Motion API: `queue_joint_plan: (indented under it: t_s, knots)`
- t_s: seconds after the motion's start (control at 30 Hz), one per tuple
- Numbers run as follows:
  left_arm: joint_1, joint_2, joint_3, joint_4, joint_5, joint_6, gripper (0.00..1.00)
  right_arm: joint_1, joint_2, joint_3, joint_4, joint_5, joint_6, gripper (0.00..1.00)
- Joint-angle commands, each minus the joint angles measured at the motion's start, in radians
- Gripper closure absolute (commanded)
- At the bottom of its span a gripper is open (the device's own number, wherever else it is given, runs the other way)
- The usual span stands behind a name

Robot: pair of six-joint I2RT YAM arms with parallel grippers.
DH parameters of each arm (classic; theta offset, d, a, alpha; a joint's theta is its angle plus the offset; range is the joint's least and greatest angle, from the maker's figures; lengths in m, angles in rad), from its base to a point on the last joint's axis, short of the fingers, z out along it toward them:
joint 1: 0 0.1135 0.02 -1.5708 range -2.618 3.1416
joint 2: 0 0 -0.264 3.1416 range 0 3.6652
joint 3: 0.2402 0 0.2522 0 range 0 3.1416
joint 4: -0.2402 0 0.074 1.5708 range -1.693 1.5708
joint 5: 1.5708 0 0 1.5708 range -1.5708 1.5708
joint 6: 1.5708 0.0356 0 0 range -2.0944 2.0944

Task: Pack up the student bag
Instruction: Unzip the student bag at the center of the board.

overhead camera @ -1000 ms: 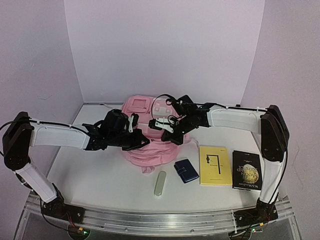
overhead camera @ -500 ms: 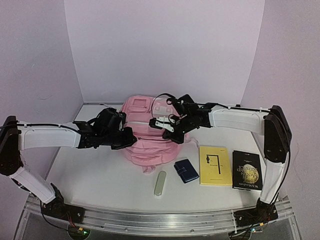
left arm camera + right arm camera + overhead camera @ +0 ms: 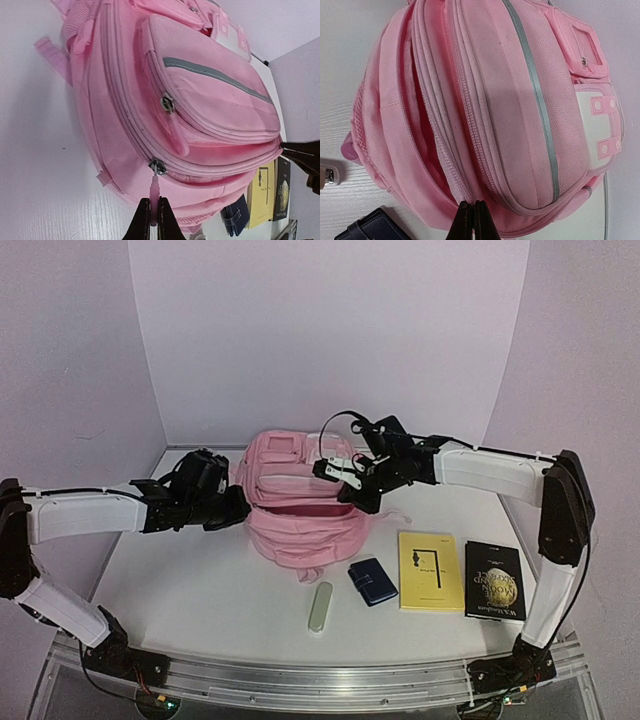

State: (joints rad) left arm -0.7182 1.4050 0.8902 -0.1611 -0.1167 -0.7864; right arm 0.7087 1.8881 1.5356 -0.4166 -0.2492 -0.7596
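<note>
The student bag (image 3: 300, 520), a big pink backpack, lies mid-table with its main zip open and a dark pink gap showing. My left gripper (image 3: 243, 508) is at the bag's left side. In the left wrist view it (image 3: 154, 212) is shut on the pink zipper pull (image 3: 155, 192) that hangs from the metal slider. My right gripper (image 3: 352, 502) is at the bag's right side. In the right wrist view its jaws (image 3: 472, 204) are shut at the rim of the opening, pinching the bag's fabric (image 3: 510, 100) at the zip's end.
In front of the bag lie a dark blue wallet (image 3: 372, 581) and a pale green case (image 3: 320, 607). A yellow book (image 3: 430, 571) and a black book (image 3: 494, 580) lie to the right. Walls close in the back and both sides.
My left gripper has moved left with the zipper pull, and the bag's main opening has widened. The right gripper has shifted slightly up and right with the bag's edge.
</note>
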Motion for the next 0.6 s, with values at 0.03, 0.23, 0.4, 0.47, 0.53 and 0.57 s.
queue_joint_plan:
  t_s: [0.03,0.23,0.4,0.47,0.53,0.57]
  knots:
    - [0.017,-0.011,-0.003,0.2,0.226,0.092,1.0,-0.005,-0.044,0.049,-0.019,0.056,0.038,0.61]
    - [0.017,-0.023,0.004,0.215,0.259,0.08,1.0,0.1,0.004,0.134,-0.058,0.066,0.07,0.52]
    - [0.017,-0.039,0.002,0.212,0.266,0.073,1.0,0.156,0.065,0.199,-0.066,0.082,0.08,0.49]
    - [0.017,-0.046,-0.002,0.217,0.272,0.069,1.0,0.176,0.093,0.222,-0.066,0.102,0.075,0.48]
    - [0.017,-0.052,-0.008,0.225,0.278,0.066,1.0,0.193,0.118,0.234,-0.066,0.125,0.064,0.42]
    - [0.017,-0.052,-0.009,0.227,0.281,0.064,1.0,0.199,0.129,0.238,-0.066,0.141,0.059,0.39]
